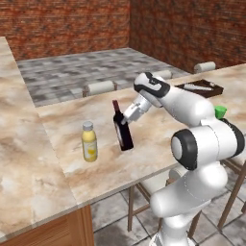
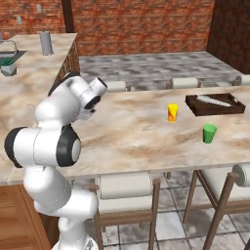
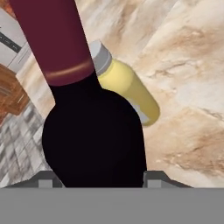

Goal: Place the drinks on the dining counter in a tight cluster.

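A tall dark wine bottle [image 1: 123,130] with a red neck is held slightly tilted just above the beige marbled dining counter [image 1: 158,144]. My gripper [image 1: 125,119] is shut on its shoulder from the right. In the hand view the bottle's dark body [image 3: 92,131] spans the whole gap between my fingertips [image 3: 154,177]. A stubby yellow juice bottle [image 1: 89,141] with a pale cap stands upright just left of the wine bottle, a short gap apart. It shows behind the wine bottle in the hand view [image 3: 129,92].
A dark tray [image 2: 215,104] lies at the counter's far right, with a yellow cup [image 2: 173,112] and a green cup [image 2: 209,133] nearer. Cushioned stools [image 2: 124,185] line the near edge, others [image 1: 101,87] the far edge. Another counter [image 1: 19,158] runs along the left.
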You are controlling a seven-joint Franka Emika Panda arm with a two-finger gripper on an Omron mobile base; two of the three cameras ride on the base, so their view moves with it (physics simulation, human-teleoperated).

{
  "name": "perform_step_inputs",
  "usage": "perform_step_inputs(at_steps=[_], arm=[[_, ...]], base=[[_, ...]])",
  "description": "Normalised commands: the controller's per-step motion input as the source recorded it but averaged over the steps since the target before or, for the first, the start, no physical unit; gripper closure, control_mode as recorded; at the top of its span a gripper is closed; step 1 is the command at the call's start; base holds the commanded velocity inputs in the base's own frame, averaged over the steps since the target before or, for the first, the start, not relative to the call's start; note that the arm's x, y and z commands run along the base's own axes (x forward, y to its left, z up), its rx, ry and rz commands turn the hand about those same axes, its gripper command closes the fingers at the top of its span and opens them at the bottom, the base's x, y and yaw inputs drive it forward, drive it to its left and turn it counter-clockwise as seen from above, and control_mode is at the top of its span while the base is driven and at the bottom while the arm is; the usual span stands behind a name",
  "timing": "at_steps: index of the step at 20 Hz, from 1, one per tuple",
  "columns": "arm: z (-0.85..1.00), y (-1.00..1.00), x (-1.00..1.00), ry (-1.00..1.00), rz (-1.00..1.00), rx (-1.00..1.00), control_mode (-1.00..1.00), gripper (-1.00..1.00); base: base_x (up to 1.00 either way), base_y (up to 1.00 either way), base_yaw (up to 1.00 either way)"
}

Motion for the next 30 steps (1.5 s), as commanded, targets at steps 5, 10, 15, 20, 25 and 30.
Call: perform_step_inputs(at_steps=[5, 10, 15, 20, 25, 30], arm=[[-0.3, 0.0, 0.01, -0.23, 0.0, 0.11, -1.0, 1.0], [-0.11, 0.03, 0.08, -0.26, 0.0, 0.13, -1.0, 1.0], [0.0, 0.15, 0.24, -0.12, 0.03, 0.11, -1.0, 1.0], [0.0, 0.05, 0.14, -0.07, 0.09, 0.08, -1.0, 1.0], [0.0, 0.0, 0.09, 0.0, 0.05, 0.0, -1.0, 1.0], [-0.16, 0.03, 0.13, 0.0, 0.01, 0.0, -1.0, 1.0]], base=[[0.0, 0.0, 0.0], [0.0, 0.0, 0.0], [0.0, 0.0, 0.0], [0.0, 0.0, 0.0], [0.0, 0.0, 0.0], [0.0, 0.0, 0.0]])
